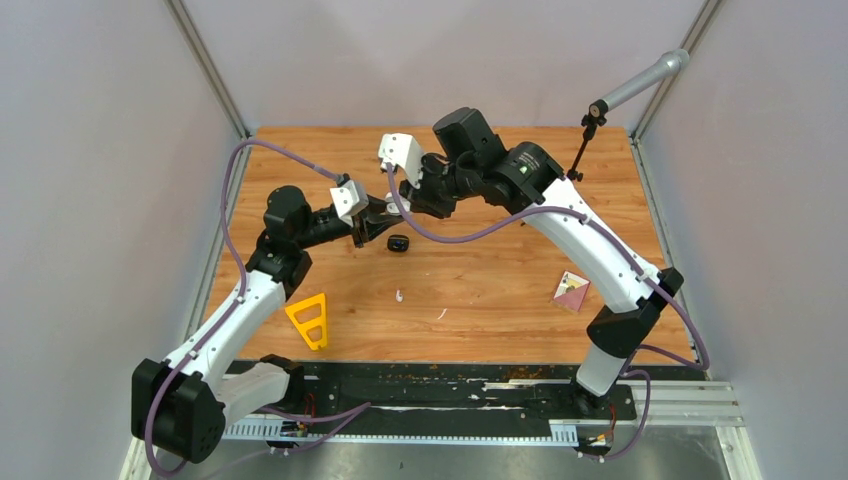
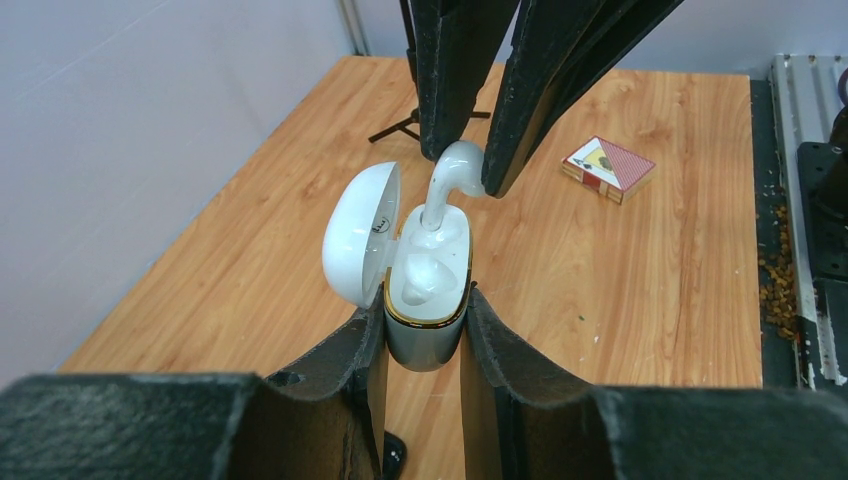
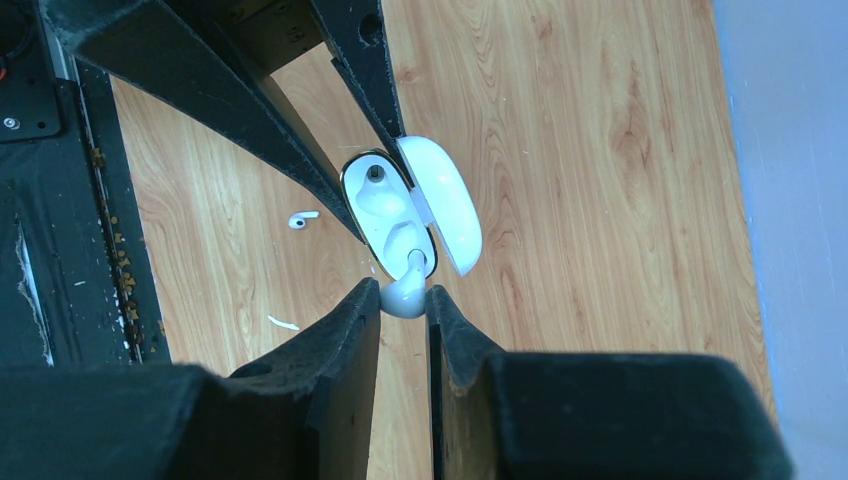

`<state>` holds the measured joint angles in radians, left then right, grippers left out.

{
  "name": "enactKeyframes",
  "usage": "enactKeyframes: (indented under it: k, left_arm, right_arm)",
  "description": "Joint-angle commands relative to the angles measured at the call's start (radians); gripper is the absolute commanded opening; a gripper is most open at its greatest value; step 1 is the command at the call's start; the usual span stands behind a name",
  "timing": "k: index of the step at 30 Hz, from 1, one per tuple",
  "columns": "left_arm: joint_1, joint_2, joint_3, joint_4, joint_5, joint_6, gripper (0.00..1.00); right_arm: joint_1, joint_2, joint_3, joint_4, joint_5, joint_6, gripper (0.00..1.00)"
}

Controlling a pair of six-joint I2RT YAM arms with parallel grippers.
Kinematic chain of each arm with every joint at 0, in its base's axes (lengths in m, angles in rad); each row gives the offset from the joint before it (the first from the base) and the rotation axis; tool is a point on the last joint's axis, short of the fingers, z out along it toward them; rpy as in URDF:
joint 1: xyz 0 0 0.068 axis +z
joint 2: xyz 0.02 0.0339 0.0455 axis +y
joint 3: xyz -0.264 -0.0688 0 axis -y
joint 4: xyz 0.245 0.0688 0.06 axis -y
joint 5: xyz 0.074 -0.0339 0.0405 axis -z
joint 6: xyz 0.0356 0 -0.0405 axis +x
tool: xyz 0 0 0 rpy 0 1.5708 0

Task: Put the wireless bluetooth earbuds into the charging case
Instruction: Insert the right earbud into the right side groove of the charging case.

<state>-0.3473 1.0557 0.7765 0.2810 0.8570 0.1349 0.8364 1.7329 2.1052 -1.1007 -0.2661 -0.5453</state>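
Observation:
My left gripper point(image 2: 425, 312) is shut on the white charging case point(image 2: 426, 335) and holds it above the table with its lid point(image 2: 358, 238) open to the left. My right gripper point(image 3: 403, 300) is shut on the head of a white earbud point(image 3: 402, 293), whose stem reaches down into the far slot of the case point(image 3: 383, 205). The near slot is empty. That earbud also shows in the left wrist view point(image 2: 448, 178). Another white earbud point(image 3: 299, 218) lies on the table point(image 1: 399, 296). The black earbuds are out of view. Both grippers meet at the table's back middle point(image 1: 392, 210).
A black case point(image 1: 398, 243) lies under the grippers. A thin white sliver point(image 1: 441, 314) lies near the loose earbud. A yellow triangular frame point(image 1: 310, 321) sits front left and a small card box point(image 1: 571, 291) front right. A black microphone stand point(image 1: 585, 140) stands back right.

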Motion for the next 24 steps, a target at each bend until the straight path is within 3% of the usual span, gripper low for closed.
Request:
enactKeyframes:
  k: [1, 19, 24]
  left_arm:
    - [-0.005, -0.007, 0.007, 0.056, 0.022, -0.014, 0.00]
    - [-0.009, 0.006, -0.026, 0.146, -0.009, -0.113, 0.00]
    - [-0.009, 0.011, -0.030, 0.157, -0.005, -0.130, 0.00]
  right_arm:
    - [0.000, 0.008, 0.041, 0.021, 0.018, 0.006, 0.13]
    - [-0.002, 0.039, 0.147, -0.037, 0.052, 0.050, 0.46]
    - [-0.056, 0.005, 0.189, -0.027, -0.112, 0.110, 0.54]
